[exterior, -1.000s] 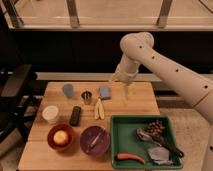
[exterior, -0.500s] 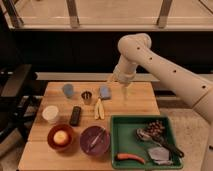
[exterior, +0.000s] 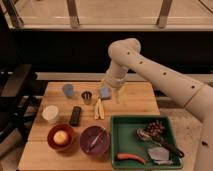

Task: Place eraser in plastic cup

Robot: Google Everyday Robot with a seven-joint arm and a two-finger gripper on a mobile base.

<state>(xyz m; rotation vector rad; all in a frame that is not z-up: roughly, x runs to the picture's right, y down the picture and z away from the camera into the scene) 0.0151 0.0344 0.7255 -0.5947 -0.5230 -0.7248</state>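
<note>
The eraser (exterior: 75,115), a flat black bar, lies on the wooden table (exterior: 135,102), left of centre. The plastic cup (exterior: 68,90), blue-grey and translucent, stands upright at the back left, behind the eraser and apart from it. My gripper (exterior: 113,90) hangs from the white arm (exterior: 150,67) over the back middle of the table, well above a small blue-grey block (exterior: 104,93). Its fingers are spread and hold nothing. It is to the right of the cup and well clear of the eraser.
A shiny metal cup (exterior: 86,97) stands between the plastic cup and the block. A yellow banana-like piece (exterior: 99,109) lies beside the eraser. A white round container (exterior: 50,114), a red bowl (exterior: 61,137), a purple bowl (exterior: 95,140) and a green tray (exterior: 120,131) fill the front. A dark chair (exterior: 15,90) stands at left.
The arm's wrist and gripper have moved a little left and down toward the back middle of the table. Nothing on the table has moved.
</note>
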